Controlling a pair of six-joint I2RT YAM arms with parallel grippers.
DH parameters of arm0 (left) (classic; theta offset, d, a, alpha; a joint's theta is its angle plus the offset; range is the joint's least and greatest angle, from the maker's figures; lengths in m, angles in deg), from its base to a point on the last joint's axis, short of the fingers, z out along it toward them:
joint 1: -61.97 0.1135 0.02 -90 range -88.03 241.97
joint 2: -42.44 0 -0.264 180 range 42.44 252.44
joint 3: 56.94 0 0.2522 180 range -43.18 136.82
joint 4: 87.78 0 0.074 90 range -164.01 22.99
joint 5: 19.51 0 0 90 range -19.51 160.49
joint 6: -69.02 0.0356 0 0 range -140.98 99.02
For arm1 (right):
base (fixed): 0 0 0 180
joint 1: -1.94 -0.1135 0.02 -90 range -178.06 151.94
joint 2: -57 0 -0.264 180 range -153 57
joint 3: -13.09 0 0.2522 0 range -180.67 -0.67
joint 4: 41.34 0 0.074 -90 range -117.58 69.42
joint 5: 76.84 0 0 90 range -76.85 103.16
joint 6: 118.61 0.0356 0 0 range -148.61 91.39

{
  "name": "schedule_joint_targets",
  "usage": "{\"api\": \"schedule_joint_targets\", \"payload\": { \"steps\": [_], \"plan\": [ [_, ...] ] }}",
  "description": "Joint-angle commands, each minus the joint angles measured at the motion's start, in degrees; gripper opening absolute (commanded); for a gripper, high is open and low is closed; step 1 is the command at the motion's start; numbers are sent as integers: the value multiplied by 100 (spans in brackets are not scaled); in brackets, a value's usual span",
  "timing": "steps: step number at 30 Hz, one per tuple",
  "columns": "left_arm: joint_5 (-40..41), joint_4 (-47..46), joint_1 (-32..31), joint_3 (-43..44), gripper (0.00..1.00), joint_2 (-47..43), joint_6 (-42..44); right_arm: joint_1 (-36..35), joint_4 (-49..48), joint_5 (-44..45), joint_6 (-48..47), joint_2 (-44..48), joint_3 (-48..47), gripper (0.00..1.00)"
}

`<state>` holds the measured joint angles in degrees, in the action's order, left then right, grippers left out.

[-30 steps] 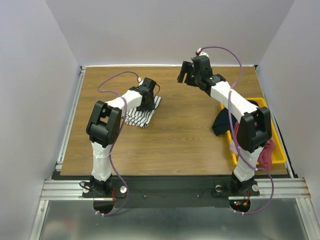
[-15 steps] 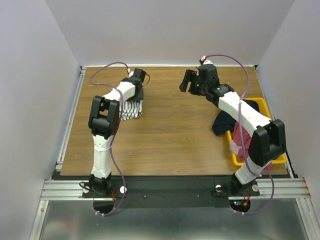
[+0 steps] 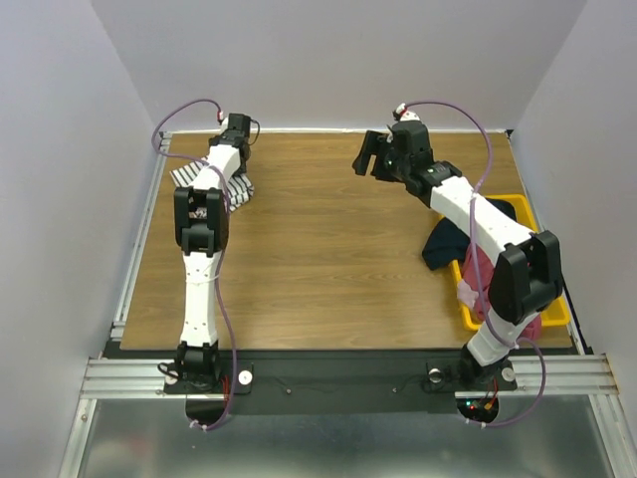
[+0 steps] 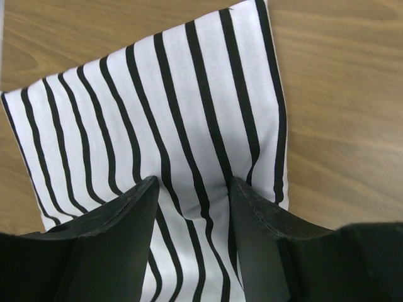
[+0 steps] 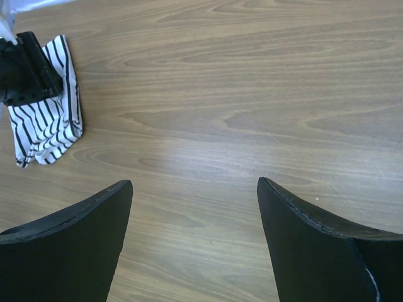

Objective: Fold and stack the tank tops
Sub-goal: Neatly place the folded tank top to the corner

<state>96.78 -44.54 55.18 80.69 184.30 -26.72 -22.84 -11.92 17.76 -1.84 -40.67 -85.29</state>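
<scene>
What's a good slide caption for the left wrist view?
Left gripper pressing on the folded striped tank top on the wooden table.

The left arm point(image 3: 202, 214) stretches fully toward the far-left corner, the left gripper point(image 4: 192, 192) pressing on the striped tank top point(image 4: 157, 107). The right arm point(image 3: 468, 204) bends, reaching far centre, the right gripper point(image 5: 195, 189) spread wide, holding nothing.

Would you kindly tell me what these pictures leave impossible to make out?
- Top view: the left arm covers most of the striped tank top, so its fold is unreadable.
- Left wrist view: the left gripper hides the cloth's near edge.
- Top view: the right arm crosses the yellow bin, hiding part of the red cloth.
</scene>
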Motion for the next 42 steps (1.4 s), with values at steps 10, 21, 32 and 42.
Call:
{"api": "schedule_joint_targets", "payload": {
  "steps": [10, 21, 32, 42],
  "plan": [
    [325, 208, 757, 1173, 61, 772, 1119, 34, -590, -284, 39, -402, -643, 86],
    [-1028, -746, 872, 1474, 63, 223, 592, 34, -696, -653, 145, -455, -749, 86],
    [-352, -1023, 758, -493, 59, -1845, -1068, 34, -793, -715, 92, 168, -249, 86],
    [-940, -1761, 758, -3326, 2, -2893, -2300, 34, -793, -697, 83, 678, 367, 87]
  ]
}}
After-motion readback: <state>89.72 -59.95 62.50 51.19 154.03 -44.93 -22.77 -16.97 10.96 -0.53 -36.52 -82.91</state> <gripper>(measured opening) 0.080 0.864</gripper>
